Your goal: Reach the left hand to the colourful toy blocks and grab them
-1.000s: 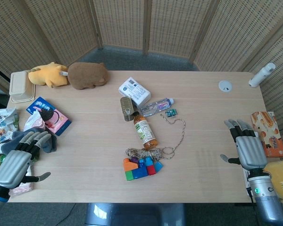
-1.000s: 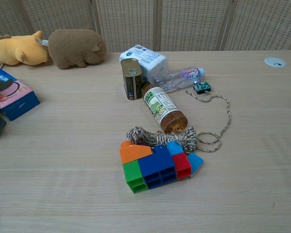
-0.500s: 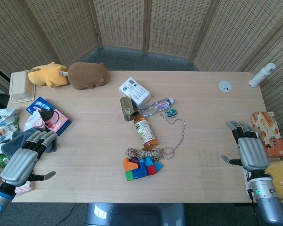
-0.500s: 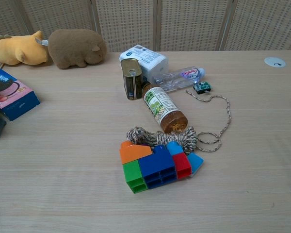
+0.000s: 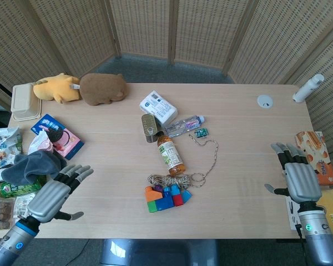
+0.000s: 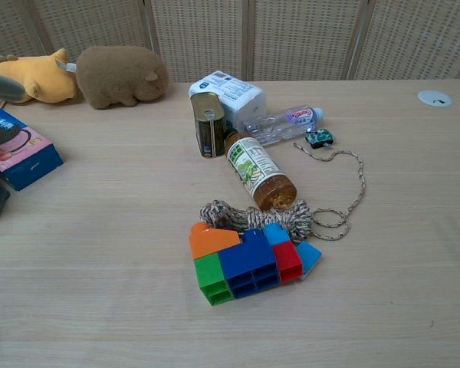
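We see our left hand over the desk near its 8 o'clock corner, palm down, fingers spread wide and holding nothing; it is well apart from the toy blocks. In the chest view only a grey fingertip shows at the left edge, too little to tell more

The toy blocks sit near the desk's front edge, about 6 o'clock from its middle: an orange piece, a green one, a blue block, a red one and a light blue one packed together. A bundle of rope touches them on the 12 o'clock side, and a loose cord runs from it toward 1 o'clock. Just beyond the rope a bottle lies on its side, with a can, a clear bottle and a white box further toward 12 o'clock

Our right hand hovers at the desk's 4 o'clock edge, fingers apart and empty, beside an orange packet

At 10 o'clock lie a yellow plush toy and a brown plush toy, touching each other, and a blue box sits at 9 o'clock
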Available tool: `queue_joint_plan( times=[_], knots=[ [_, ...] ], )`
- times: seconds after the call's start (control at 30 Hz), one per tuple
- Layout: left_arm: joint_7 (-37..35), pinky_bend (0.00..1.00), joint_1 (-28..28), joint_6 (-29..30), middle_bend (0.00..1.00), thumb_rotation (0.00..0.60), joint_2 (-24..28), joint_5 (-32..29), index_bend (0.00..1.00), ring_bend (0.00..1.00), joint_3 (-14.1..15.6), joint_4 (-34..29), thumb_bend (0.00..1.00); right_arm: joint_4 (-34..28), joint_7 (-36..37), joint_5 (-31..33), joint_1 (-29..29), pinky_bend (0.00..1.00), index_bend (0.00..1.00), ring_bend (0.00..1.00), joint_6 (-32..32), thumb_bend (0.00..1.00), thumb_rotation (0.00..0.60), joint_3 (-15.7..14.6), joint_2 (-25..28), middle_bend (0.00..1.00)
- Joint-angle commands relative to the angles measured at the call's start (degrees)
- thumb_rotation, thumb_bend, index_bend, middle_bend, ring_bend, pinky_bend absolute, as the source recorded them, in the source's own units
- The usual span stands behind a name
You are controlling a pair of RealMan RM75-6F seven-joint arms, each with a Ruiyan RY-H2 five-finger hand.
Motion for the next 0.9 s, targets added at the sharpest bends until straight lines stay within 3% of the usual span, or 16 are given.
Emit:
queue_joint_plan(
  times=[0.03,0.27,0.6,0.9],
  knots=[
    [1.3,0.0,-1.5,-2.11,0.0,0.6,-2.47,0.5,0.0,0.0,0.24,0.47,0.0,-0.16,0.03,-0.04,-0.24,0.0,0.0,0.0,0.13,0.03,0.6,-0.12,0.23,0.0],
    [7.68,0.0,-3.42,-4.97,0.0,0.6,-9.94,-0.93,0.0,0.0,-0.51,0.93,0.0,-0.38,0.41,0.26,-0.52,0.0,0.0,0.0,-0.03,0.03,0.6,-0.04,0.7,0.0],
    [18.32,0.0,-8.66,-11.25,0.0,0.6,-21.53,-10.43,0.0,0.0,-3.72,4.36,0.0,-0.31,1.91,1.31,-0.58,0.0,0.0,0.0,-1.1,0.03,0.6,0.29,1.63,0.0],
    [23.88,0.0,-13.06,-14.76,0.0,0.6,-31.07,-18.14,0.0,0.0,-4.84,9.35,0.0,-0.41,3.53,1.79,-1.44,0.0,0.0,0.0,-0.49,0.03,0.6,0.59,2.84,0.0]
  ],
)
